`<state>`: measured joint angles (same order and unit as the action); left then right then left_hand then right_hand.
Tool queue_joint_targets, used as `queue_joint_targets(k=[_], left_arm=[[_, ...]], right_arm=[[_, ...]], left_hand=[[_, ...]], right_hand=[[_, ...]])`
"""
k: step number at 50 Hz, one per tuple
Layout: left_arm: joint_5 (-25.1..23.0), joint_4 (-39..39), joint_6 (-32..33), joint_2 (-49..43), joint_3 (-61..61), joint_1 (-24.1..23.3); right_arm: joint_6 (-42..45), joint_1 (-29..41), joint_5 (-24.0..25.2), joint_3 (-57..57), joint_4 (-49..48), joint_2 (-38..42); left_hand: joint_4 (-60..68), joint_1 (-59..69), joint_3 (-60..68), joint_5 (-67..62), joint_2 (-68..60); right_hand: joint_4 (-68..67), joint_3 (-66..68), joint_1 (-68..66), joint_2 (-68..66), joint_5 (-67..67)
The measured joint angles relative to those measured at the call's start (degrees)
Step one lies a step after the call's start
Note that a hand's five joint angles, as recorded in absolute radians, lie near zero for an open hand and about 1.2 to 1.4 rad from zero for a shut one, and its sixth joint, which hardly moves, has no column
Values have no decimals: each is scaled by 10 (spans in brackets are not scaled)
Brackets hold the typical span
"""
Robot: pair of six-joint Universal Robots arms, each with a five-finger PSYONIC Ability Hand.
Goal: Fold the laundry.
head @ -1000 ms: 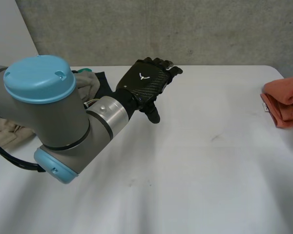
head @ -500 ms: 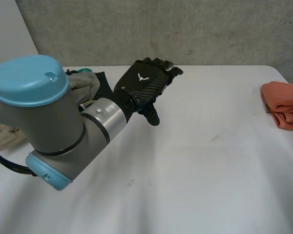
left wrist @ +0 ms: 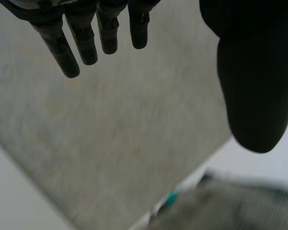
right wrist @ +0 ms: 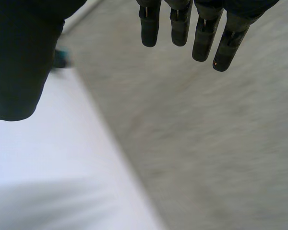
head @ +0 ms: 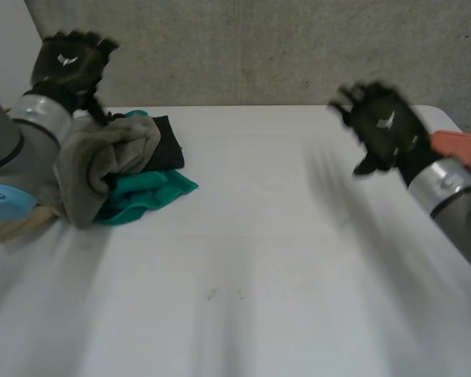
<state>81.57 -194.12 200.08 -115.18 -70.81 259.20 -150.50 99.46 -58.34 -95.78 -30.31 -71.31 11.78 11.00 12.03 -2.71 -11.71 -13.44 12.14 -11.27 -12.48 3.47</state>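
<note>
A pile of laundry (head: 122,169) lies at the table's far left: a beige garment (head: 94,161) on top, a teal one (head: 145,196) and a black one (head: 166,145) under it. The pile's beige cloth (left wrist: 230,211) also lies below my left hand in the left wrist view. My left hand (head: 67,67) is raised above and behind the pile, open, holding nothing, its fingers (left wrist: 86,38) straight. A folded orange cloth (head: 465,149) rests at the table's far right edge. My right hand (head: 385,129) hovers open just left of it, fingers (right wrist: 201,33) straight and empty.
The white table (head: 259,259) spreads bare between the pile and the orange cloth. A grey wall (head: 259,47) stands right behind the table's far edge. A bit of tan cloth (head: 12,228) lies by the left arm at the table's left edge.
My left arm has swung back to the far left, uncovering the laundry pile. My right hand has come into view near the orange cloth, open.
</note>
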Motion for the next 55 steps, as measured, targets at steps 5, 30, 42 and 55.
queue_joint_targets(k=[5,30,42,55], left_arm=[[-39,2,62,-77,31,66],[-81,-2,-21,-9,40,-53],[-119,-6,-132,15,-87,-266],[-103,-7,-101,37,-106,-267]], right_arm=[[24,1,6,-15,146,1],[57,-42,-66,-63,216,-3],[-28,-83,-86,-53,217,-59],[-12,-84,-85,-5,241,-76]], left_hand=[[2,3,3,-3,-4],[569,511,561,-512,-567],[333,282,330,-304,-321],[1,0,2,1,-2]], right_hand=[[0,0,0,0,0],[0,0,0,0,0],[0,0,0,0,0],[0,0,0,0,0]])
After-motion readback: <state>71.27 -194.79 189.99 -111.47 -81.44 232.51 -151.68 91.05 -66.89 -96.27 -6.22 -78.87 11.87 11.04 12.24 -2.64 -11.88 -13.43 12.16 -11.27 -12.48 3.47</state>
